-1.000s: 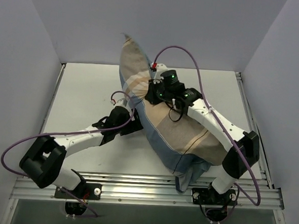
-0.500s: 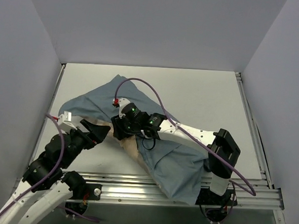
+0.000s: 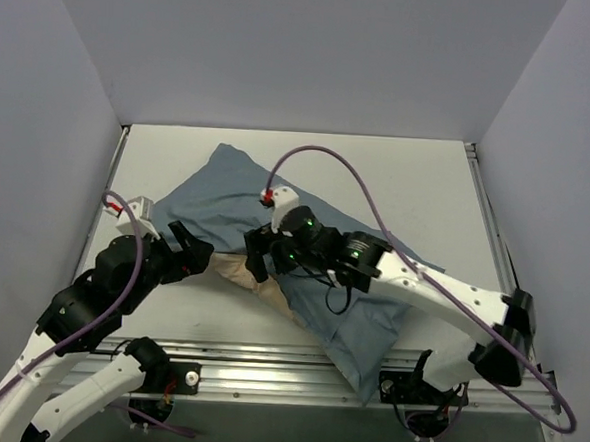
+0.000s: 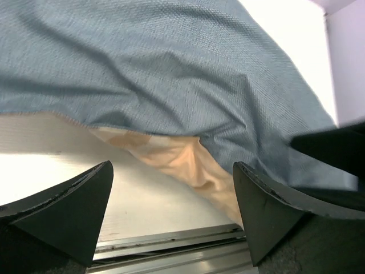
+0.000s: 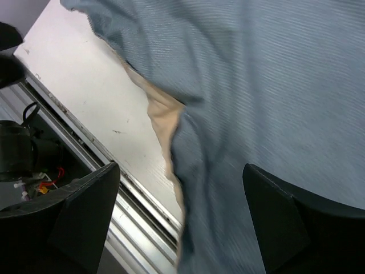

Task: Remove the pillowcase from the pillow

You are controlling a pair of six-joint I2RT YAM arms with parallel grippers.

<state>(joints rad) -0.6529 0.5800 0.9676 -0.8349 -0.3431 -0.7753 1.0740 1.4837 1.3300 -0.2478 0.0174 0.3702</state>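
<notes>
The pillowcase (image 3: 314, 232) lies spread across the table with its dull grey-blue side up. A tan strip (image 3: 234, 271) shows at its near left edge. No white of the pillow shows; it is hidden or out of view. My left gripper (image 3: 197, 254) is open just left of that tan edge. In the left wrist view the open left gripper (image 4: 171, 208) frames bare table and the tan fold (image 4: 191, 162), touching nothing. My right gripper (image 3: 257, 258) hovers open over the cloth. In the right wrist view the open right gripper (image 5: 179, 220) holds nothing, with grey-blue pillowcase (image 5: 268, 91) below.
The metal rail (image 3: 266, 365) runs along the table's near edge, and a corner of the cloth hangs over it (image 3: 371, 371). Grey walls close in the left, right and back. The right arm's purple cable (image 3: 329, 158) arcs above the cloth.
The right gripper was shut on the raised, patterned pillowcase and has let go. The cloth now lies flat, grey-blue side up. The left arm has drawn back to the near left.
</notes>
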